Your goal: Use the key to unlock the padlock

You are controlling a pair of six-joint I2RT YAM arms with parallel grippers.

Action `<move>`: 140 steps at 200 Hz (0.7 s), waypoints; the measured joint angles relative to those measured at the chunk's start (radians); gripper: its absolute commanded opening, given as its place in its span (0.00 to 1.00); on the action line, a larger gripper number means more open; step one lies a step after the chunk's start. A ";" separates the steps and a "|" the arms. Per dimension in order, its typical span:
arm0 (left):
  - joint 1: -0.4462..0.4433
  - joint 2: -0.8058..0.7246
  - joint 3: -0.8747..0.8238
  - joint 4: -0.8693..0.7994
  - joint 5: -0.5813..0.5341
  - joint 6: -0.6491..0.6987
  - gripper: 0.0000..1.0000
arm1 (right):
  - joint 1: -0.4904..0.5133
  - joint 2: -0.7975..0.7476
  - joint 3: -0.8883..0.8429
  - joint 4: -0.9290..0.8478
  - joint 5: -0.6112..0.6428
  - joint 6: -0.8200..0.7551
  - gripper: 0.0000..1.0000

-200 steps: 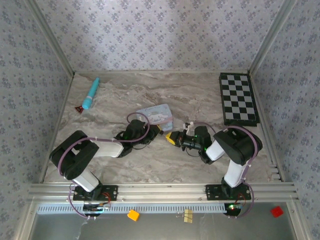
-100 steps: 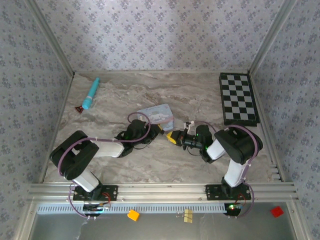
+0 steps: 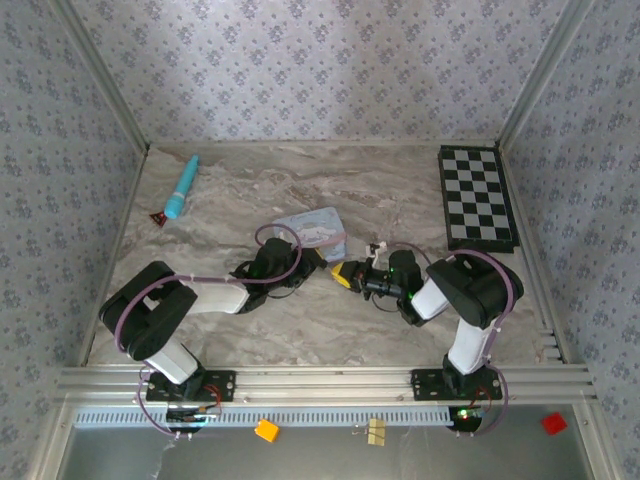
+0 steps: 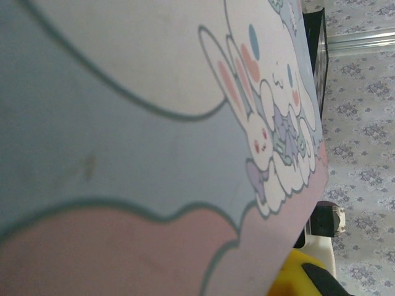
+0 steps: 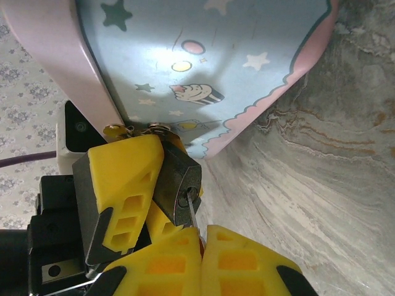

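Note:
The padlock (image 5: 174, 185), a small black block, is gripped between the yellow fingers (image 5: 120, 176) of my left gripper (image 5: 147, 200), which is opening slightly. Its keyhole faces my right gripper (image 5: 200, 233). The right gripper is shut on the key (image 5: 192, 216), whose thin silvery blade tip sits in the keyhole. The pale blue cartoon tin (image 5: 203, 68) lies just above the lock and covers most of the left wrist view (image 4: 154, 123). From above, both grippers meet at mid-table, the right gripper (image 3: 345, 275) beside the tin (image 3: 312, 229).
A checkerboard (image 3: 477, 197) lies at the back right. A teal brush-like tool (image 3: 181, 187) and a small red piece (image 3: 158, 216) lie at the back left. Bare marble (image 5: 321, 172) stretches to the right of the lock.
The right gripper nudged slightly toward the lock and back. The left gripper has opened slightly, the right one stays shut and the tin has not moved.

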 measured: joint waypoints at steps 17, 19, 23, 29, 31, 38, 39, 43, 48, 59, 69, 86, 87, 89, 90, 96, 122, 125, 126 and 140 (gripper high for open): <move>0.000 0.000 0.001 -0.009 0.000 0.000 0.19 | 0.006 0.000 -0.004 0.000 0.011 -0.004 0.00; 0.000 0.000 0.001 -0.010 0.000 0.000 0.19 | 0.007 0.000 -0.004 0.000 0.013 -0.005 0.00; -0.001 0.000 0.001 -0.011 0.000 0.000 0.19 | 0.009 0.000 -0.006 0.000 0.016 -0.006 0.00; -0.002 0.000 0.001 -0.014 0.000 0.000 0.20 | 0.012 0.000 -0.007 0.000 0.018 -0.008 0.00; -0.004 0.000 0.001 -0.015 0.000 0.000 0.21 | 0.012 0.000 -0.008 0.000 0.020 -0.008 0.00; -0.006 0.000 0.001 -0.018 0.004 0.000 0.22 | 0.014 0.000 -0.010 0.000 0.024 -0.010 0.00; -0.008 0.000 0.001 -0.018 0.005 0.000 0.22 | 0.014 0.000 -0.010 0.000 0.025 -0.011 0.00; -0.011 0.000 0.001 -0.018 0.006 0.000 0.23 | 0.016 0.000 -0.010 0.001 0.027 -0.011 0.00; -0.018 0.000 0.001 -0.018 0.005 0.001 0.23 | 0.018 0.000 -0.010 0.001 0.031 -0.012 0.00; -0.023 0.000 0.001 -0.017 0.004 0.005 0.26 | 0.019 0.000 -0.012 0.001 0.035 -0.015 0.00; -0.026 0.000 0.001 -0.017 0.005 0.008 0.27 | 0.022 0.000 -0.013 0.000 0.042 -0.018 0.00; -0.026 0.000 0.001 -0.017 0.007 0.008 0.28 | 0.030 0.000 -0.013 0.001 0.051 -0.023 0.00; -0.026 0.000 0.001 -0.017 0.007 0.008 0.28 | 0.031 0.000 -0.013 0.001 0.051 -0.023 0.00; -0.026 0.000 0.001 -0.017 0.007 0.008 0.28 | 0.032 0.000 -0.014 0.001 0.052 -0.023 0.00; -0.026 0.000 0.001 -0.017 0.007 0.008 0.28 | 0.032 0.000 -0.014 0.001 0.052 -0.023 0.00; -0.026 0.000 0.001 -0.017 0.008 0.008 0.29 | 0.034 0.000 -0.015 0.001 0.055 -0.024 0.00; -0.027 0.000 0.001 -0.017 0.012 0.008 0.34 | 0.040 0.000 -0.018 0.001 0.061 -0.027 0.00; -0.027 0.000 0.001 -0.017 0.012 0.008 0.34 | 0.041 0.000 -0.018 0.001 0.061 -0.027 0.00; -0.028 0.000 0.001 -0.017 0.012 0.008 0.34 | 0.042 0.000 -0.018 0.001 0.062 -0.027 0.00; -0.030 0.000 0.001 -0.017 0.016 0.009 0.36 | 0.043 0.000 -0.021 0.001 0.068 -0.028 0.00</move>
